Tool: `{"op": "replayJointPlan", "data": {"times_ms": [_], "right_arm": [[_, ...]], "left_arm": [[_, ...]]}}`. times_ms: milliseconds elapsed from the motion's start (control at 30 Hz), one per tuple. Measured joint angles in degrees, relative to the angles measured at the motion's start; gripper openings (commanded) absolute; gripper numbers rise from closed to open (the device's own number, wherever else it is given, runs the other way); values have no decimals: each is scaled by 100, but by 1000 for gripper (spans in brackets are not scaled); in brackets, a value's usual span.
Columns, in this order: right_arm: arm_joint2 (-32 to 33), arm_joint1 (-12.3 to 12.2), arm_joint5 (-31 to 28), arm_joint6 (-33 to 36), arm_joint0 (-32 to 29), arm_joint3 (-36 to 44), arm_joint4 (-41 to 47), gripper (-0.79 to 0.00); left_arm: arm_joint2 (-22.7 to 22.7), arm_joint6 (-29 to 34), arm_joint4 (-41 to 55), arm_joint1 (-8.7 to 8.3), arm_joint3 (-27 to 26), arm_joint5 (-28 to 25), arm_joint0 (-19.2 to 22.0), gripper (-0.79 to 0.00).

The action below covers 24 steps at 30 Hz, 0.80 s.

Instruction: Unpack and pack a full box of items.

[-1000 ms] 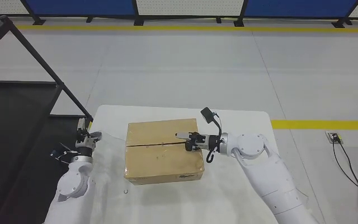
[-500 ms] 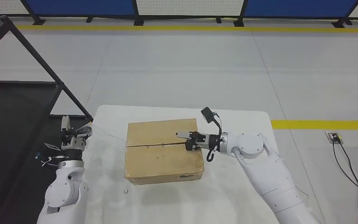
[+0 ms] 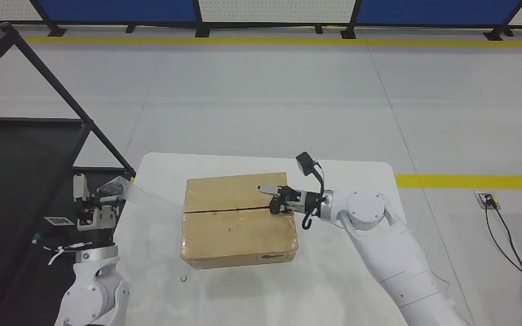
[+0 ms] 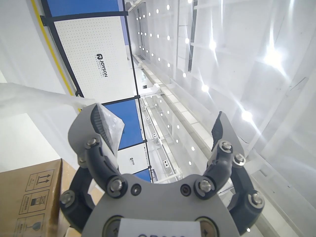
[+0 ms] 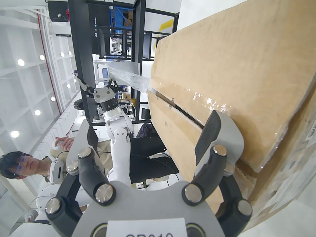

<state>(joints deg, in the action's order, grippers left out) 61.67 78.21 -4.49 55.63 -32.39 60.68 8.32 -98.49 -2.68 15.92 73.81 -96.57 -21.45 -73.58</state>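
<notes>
Tape (image 3: 151, 194), thin and clear, hangs in the air over the left side of the table (image 3: 351, 175). One end is stuck to a finger pad (image 4: 103, 127) of the left gripper (image 3: 96, 194). The other end goes to the box (image 3: 236, 232), at the left end of its seam (image 3: 228, 209).

The left gripper is past the table's left edge. It is at 9 o'clock from the box and well apart from it. Its fingers point up and are spread wide. The tape only sticks to the one pad.

The box is brown card and sits in the middle of the white table. Both top flaps are down. The seam between them runs from 9 o'clock to 3 o'clock. Some shiny clear tape lies on the box top near the seam's right end.

The right gripper (image 3: 271, 200) is over the box top at its 3 o'clock side, at the right end of the seam. It points toward 9 o'clock. Its fingers are apart and hold nothing. One finger sits right at the seam. I cannot tell if it touches the card or is just above it.
</notes>
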Motion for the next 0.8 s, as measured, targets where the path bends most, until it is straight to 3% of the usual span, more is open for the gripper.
{"op": "replayJointPlan", "data": {"times_ms": [533,800], "right_arm": [[-165,76,146,-232,231,-457,172,0],[-181,93,103,-245,291,-630,261,0]], "left_arm": [[398,-822,-1488,111,-825,-604,-628,0],[750,-1018,-2651,159,-1165,-683,-736,0]]}}
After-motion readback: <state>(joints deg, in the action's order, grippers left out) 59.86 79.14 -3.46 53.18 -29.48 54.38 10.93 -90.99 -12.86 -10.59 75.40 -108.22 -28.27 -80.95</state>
